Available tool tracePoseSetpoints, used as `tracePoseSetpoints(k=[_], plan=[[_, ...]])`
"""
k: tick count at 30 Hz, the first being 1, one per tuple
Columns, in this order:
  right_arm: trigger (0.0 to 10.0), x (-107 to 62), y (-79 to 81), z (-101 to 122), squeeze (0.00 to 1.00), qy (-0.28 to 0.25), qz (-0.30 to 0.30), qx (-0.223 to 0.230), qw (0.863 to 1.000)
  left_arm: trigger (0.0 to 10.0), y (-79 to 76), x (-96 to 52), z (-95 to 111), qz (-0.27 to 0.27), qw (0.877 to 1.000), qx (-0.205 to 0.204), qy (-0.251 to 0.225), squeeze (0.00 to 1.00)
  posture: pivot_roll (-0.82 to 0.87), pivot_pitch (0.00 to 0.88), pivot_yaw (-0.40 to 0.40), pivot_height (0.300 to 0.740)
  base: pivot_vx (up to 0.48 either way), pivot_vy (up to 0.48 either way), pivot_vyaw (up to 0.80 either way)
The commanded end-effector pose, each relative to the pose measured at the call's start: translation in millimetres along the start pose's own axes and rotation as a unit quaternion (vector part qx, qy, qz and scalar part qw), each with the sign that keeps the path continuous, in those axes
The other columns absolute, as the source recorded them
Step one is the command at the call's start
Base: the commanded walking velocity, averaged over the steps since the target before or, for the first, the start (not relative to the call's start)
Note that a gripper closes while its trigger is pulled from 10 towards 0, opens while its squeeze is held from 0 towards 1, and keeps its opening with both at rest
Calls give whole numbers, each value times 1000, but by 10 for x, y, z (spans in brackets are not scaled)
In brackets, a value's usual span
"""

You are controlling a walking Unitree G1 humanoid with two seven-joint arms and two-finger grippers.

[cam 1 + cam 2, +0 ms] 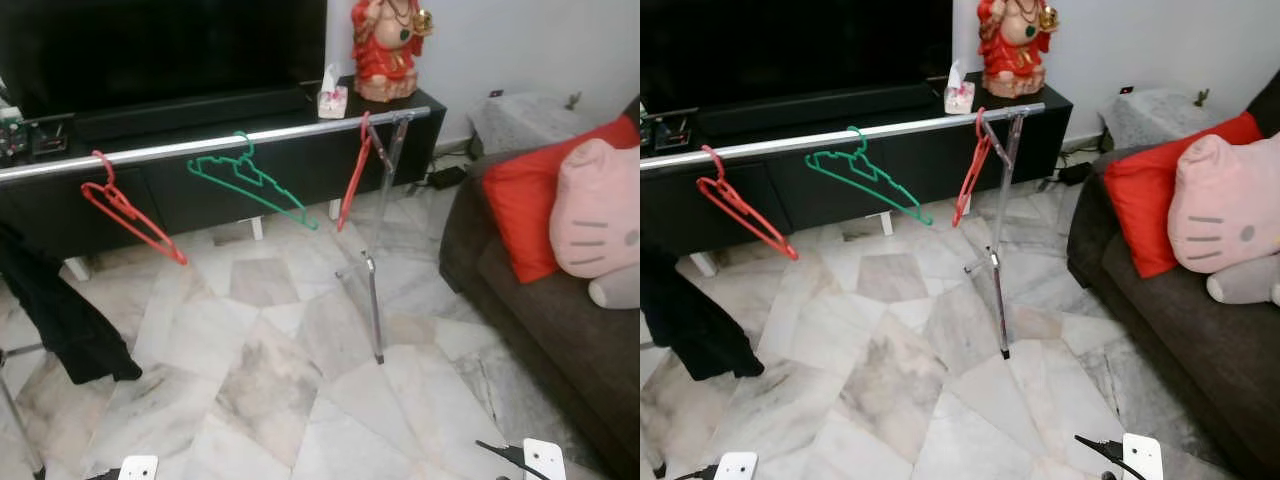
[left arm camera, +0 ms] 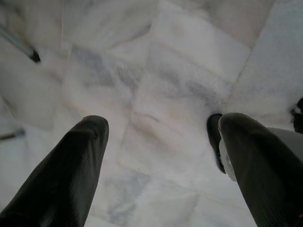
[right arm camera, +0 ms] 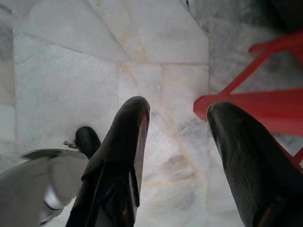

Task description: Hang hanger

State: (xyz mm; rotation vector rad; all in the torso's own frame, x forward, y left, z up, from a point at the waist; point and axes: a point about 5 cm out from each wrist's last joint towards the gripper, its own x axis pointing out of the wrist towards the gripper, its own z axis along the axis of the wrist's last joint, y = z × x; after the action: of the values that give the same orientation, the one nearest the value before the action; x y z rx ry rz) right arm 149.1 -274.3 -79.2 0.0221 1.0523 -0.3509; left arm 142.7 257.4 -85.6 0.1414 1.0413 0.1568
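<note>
Three thin plastic hangers hook over a shiny round metal rail [image 1: 230, 140]: a red hanger [image 1: 130, 220] toward the robot's left, a green hanger [image 1: 252, 185] with notched shoulders in the middle, and another red one [image 1: 354, 180] at the rail's right end beside the upright chrome stand [image 1: 374, 290]. A black garment [image 1: 60, 315] droops at the left. The floor [image 1: 270, 380] is glossy veined marble tile. The left gripper [image 2: 161, 142] hangs over bare tile, its smooth black fingers spread wide. The right gripper [image 3: 177, 127] also has its fingers wide apart, with a red plastic frame [image 3: 255, 104] on the floor past one fingertip.
</note>
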Motion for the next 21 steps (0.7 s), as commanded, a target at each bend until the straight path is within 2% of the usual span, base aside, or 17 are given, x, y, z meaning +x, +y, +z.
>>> tracePoseSetpoints(k=[1, 21], plan=[[10000, -5, -30, -36, 0, 8, -2, 1, 1000, 10000, -33, 6, 9, -2, 1000, 0, 2, 0, -136, 0, 1, 740, 0, -341, -731], [10000, -2, -19, -14, 0, 6, 0, 3, 1000, 10000, -63, 15, 50, -11, 1000, 12, -2, 0, -141, 0, 7, 740, 0, 0, -731]])
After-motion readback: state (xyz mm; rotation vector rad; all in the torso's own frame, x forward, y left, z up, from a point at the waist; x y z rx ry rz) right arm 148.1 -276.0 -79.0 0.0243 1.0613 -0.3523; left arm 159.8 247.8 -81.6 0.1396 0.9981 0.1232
